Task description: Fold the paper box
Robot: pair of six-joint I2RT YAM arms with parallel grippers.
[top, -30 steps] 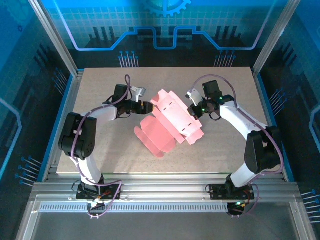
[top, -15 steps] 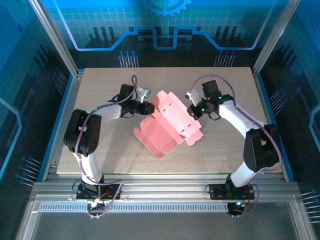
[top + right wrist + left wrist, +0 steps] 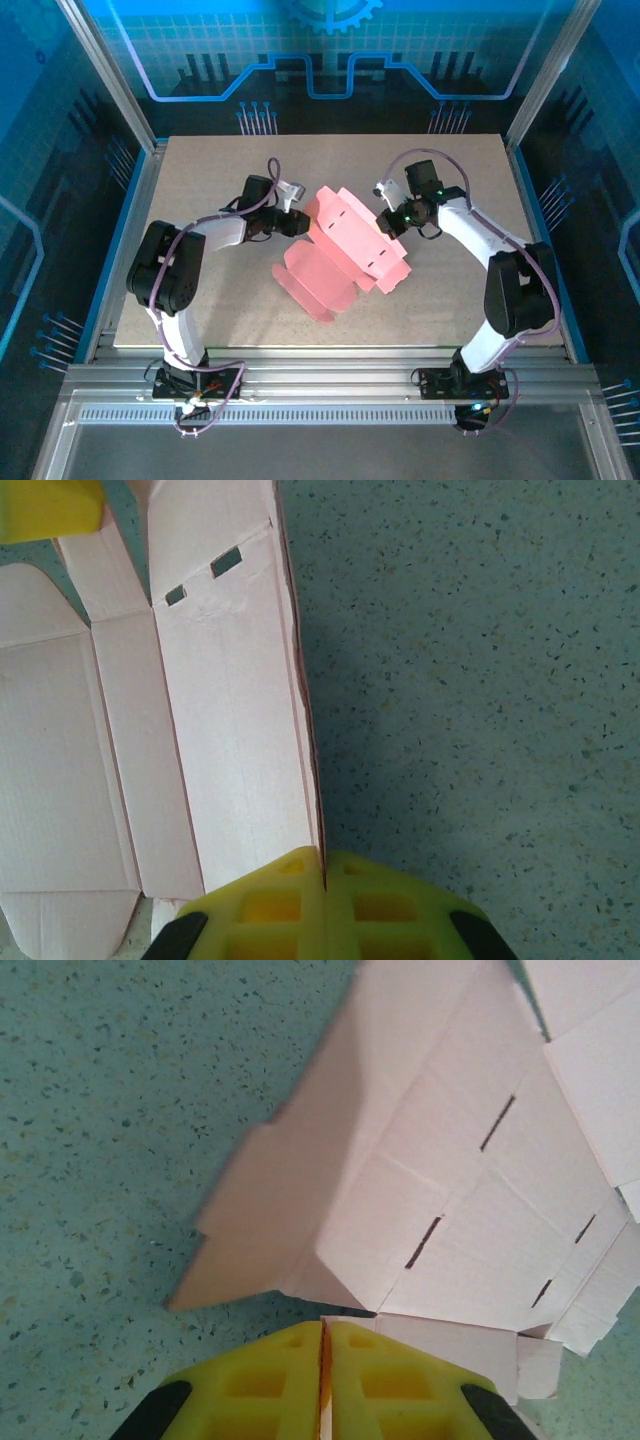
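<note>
Pink paper box (image 3: 345,250), a thin creased card cutout with slots and small tabs, sits around the middle of the speckled counter (image 3: 200,310), between our two arms and only partly folded. Nearest our bases, its wide flap with rounded tabs lies flat on the counter. We judge that it serves as the floor of the box, resting there so the rest can hinge up from it.

Just beyond, the long slotted panel stands at a tilt, running diagonally from far left to near right. We grip it from both sides. In the left wrist view, the yellow left fingers (image 3: 260,1375) are pressed together, and a small tab at the panel's end runs into the seam between them, so we read them as clamped on that tab. In the right wrist view, the yellow right fingers (image 3: 265,900) are likewise together, pinching the long edge of a panel that stands upright off the counter.

Holding opposite edges this way, we judge, lets us lift the wall along its crease without the thin card buckling or sliding. The fold is far from finished: no side walls are closed and, as far as we can see, no tab sits in a slot. Farther off, the counter runs on to the blue back wall (image 3: 330,60).
</note>
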